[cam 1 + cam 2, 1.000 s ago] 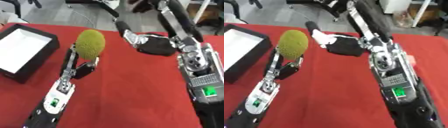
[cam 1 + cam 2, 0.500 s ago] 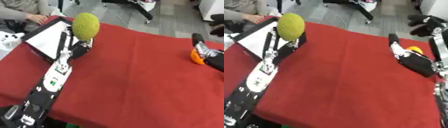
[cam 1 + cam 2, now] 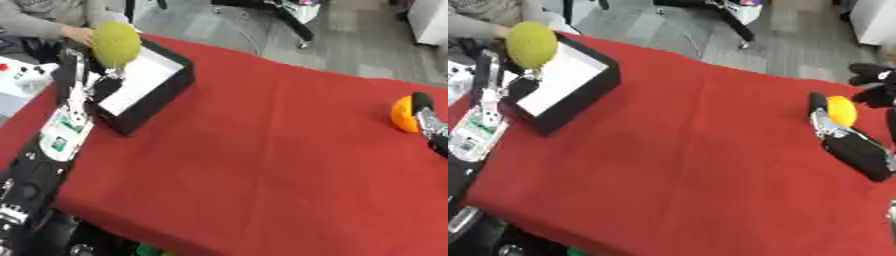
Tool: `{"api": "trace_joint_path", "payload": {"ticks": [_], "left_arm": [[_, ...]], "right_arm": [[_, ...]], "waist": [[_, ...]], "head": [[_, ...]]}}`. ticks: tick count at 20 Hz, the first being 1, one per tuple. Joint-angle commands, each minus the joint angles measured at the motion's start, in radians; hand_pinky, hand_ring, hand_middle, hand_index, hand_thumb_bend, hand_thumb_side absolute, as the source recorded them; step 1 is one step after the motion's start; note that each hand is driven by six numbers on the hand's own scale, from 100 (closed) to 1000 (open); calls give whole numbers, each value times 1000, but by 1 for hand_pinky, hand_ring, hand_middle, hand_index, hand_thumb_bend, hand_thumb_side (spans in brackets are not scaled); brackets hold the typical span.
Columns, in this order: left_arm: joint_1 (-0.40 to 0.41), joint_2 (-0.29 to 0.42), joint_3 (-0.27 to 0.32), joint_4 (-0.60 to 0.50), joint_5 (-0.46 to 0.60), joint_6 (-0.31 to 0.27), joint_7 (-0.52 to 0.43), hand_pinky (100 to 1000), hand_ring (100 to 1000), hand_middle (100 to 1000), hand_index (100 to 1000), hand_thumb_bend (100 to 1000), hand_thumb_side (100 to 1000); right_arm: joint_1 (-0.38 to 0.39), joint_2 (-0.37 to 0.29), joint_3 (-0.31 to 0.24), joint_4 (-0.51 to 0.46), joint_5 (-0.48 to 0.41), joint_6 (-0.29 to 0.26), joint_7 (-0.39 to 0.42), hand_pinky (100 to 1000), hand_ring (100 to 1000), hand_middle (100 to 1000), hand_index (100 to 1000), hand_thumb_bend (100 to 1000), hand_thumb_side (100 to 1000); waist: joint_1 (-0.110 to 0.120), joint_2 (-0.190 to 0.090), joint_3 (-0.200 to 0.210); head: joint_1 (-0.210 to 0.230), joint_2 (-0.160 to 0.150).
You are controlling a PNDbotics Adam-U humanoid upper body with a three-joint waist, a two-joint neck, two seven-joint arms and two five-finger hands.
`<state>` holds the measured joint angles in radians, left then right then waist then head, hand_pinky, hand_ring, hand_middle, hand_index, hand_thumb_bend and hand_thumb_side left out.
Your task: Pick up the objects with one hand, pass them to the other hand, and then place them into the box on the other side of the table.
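A round yellow-green fruit [image 3: 116,44] is held up in my left hand [image 3: 98,86], whose fingers curl under it. It hangs over the left part of the black box [image 3: 159,97], above the box's white inside. My left arm runs up from the lower left corner. Far to the right, a small orange [image 3: 841,111] lies on the red tablecloth [image 3: 262,160]. My right hand [image 3: 855,150] is held well above the cloth, clear of the orange.
The box stands at the table's far left corner. A person's sleeve and hand [image 3: 77,33] show just behind it. A white object with red spots [image 3: 19,75] lies off the table's left edge. Chair legs and grey floor lie beyond the far edge.
The camera has swung, so the whole picture shifted. My left hand has carried the yellow-green fruit from beside the box to above it. My right hand stays clear of the orange.
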<state>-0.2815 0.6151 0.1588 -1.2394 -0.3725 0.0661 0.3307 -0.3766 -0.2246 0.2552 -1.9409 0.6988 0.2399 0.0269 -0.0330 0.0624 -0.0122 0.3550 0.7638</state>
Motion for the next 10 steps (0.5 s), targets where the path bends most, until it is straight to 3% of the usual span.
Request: {"api": "trace_joint_path", "payload": {"ticks": [1,3,5,10], "left_arm": [[-51,65,1,71,-45,53,-44,794,770,775,865,689,697],[-86,76,-17,109,-78,86,-69,810,797,807,893,746,698],[-100,80,-24,96,-111,112,-76,810,796,808,894,749,694],[-119,50,-34,-16,-131,66,-63,793,782,799,884,678,696]], "right_arm": [[-7,-2,-1,-3,4,-6,-2,679,635,669,808,271,541],[-6,-1,0,-1,4,-7,-1,680,635,668,808,267,543],[-6,-2,0,1,5,-8,-1,680,635,668,809,265,544],[-12,-18,-7,16,7,-8,-6,685,640,674,813,270,534]], "waist": [[15,-30,-3],[15,-29,-4],[15,-30,-4],[12,-31,-2]], "head": [[3,6],[1,6],[-2,6],[-28,6]]}}
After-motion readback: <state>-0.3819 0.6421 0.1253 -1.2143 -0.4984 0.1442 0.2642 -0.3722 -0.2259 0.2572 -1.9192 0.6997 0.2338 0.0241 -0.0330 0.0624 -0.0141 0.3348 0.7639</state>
